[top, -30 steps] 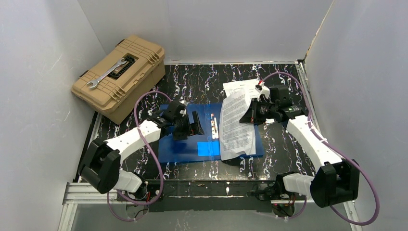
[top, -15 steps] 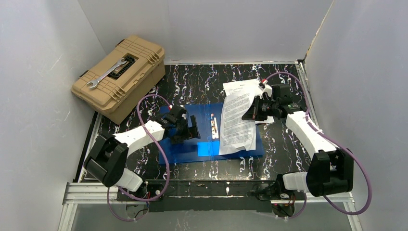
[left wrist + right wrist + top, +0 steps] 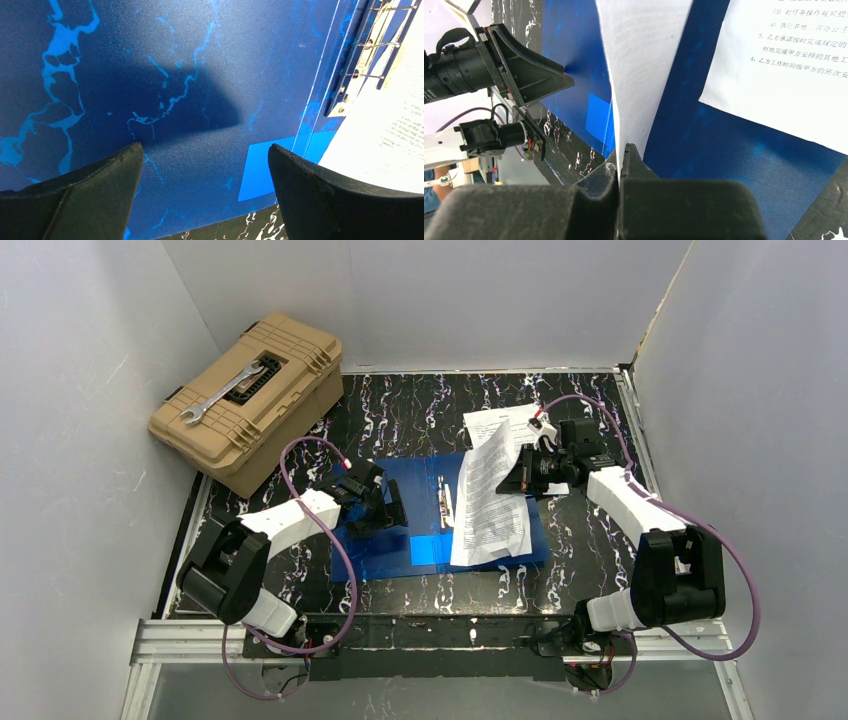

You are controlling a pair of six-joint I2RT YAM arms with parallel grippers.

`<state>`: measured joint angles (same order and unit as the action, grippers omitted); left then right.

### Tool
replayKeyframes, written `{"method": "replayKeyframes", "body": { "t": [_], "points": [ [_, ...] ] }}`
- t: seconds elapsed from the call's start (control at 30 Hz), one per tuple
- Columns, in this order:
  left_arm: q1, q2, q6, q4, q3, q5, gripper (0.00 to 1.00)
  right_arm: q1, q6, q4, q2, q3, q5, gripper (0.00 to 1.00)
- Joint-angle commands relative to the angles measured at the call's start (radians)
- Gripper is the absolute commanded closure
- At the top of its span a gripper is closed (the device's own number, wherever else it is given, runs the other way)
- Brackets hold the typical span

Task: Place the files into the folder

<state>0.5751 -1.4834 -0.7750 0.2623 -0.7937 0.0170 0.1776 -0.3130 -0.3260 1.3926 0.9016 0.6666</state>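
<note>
The blue folder lies open on the table, with a metal clip along its middle and a lighter blue square near its front. My right gripper is shut on the edge of a white printed sheet and holds it curved over the folder's right half; the pinched sheet runs up the middle of the right wrist view. A second sheet lies behind it, also in the right wrist view. My left gripper is open and empty, low over the folder's left half.
A tan toolbox with a wrench on its lid stands at the back left. White walls close in the black marbled table on three sides.
My right gripper has lowered the held sheet a little over the folder's right half. My left gripper has sunk lower and pulled back left over the folder's left half.
</note>
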Motion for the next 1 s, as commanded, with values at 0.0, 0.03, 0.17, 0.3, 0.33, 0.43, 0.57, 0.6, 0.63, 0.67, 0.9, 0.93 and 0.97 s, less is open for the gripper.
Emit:
{"method": "replayKeyframes", "body": {
  "t": [0.0,0.03,0.17,0.3,0.33,0.43,0.57,0.6,0.63,0.67,0.9,0.93,0.97],
  "points": [
    [-0.009,0.020,0.019,0.036,0.017,-0.044,0.07,-0.003,0.044,0.010,0.003,0.050,0.057,0.99],
    [-0.009,0.023,0.019,0.036,0.018,-0.045,0.07,-0.004,0.046,0.005,-0.002,0.051,0.057,0.99],
    [-0.011,0.025,0.018,0.029,0.024,-0.042,0.07,-0.004,0.039,0.005,-0.042,0.046,0.056,0.99],
    [-0.011,0.017,0.015,0.018,0.027,-0.033,0.07,-0.004,0.027,0.011,-0.073,0.041,0.051,0.99],
    [-0.011,0.016,0.015,0.016,0.028,-0.031,0.08,-0.004,0.025,0.014,-0.073,0.039,0.050,0.99],
    [-0.011,0.014,0.015,0.012,0.031,-0.028,0.08,-0.004,0.024,0.009,-0.076,0.038,0.060,0.99],
    [-0.012,0.019,0.013,0.004,0.036,-0.025,0.08,-0.003,0.019,0.019,-0.062,0.028,0.049,0.99],
    [-0.012,0.020,0.013,0.004,0.036,-0.025,0.08,-0.003,0.018,0.019,-0.057,0.026,0.047,0.99],
    [-0.012,0.021,0.014,0.005,0.036,-0.025,0.08,-0.004,0.017,0.021,-0.049,0.024,0.043,0.99],
    [-0.012,0.024,0.014,0.006,0.036,-0.026,0.08,-0.004,0.017,0.024,-0.044,0.022,0.038,0.99],
    [-0.014,0.029,0.019,0.005,0.035,-0.028,0.08,-0.003,0.017,0.052,-0.003,0.015,0.052,0.99],
    [-0.013,0.029,0.019,0.005,0.034,-0.028,0.08,-0.003,0.019,0.056,0.000,0.016,0.054,0.99],
    [-0.013,0.029,0.019,0.006,0.034,-0.028,0.08,-0.003,0.019,0.059,0.003,0.016,0.057,0.99]
  ]
}}
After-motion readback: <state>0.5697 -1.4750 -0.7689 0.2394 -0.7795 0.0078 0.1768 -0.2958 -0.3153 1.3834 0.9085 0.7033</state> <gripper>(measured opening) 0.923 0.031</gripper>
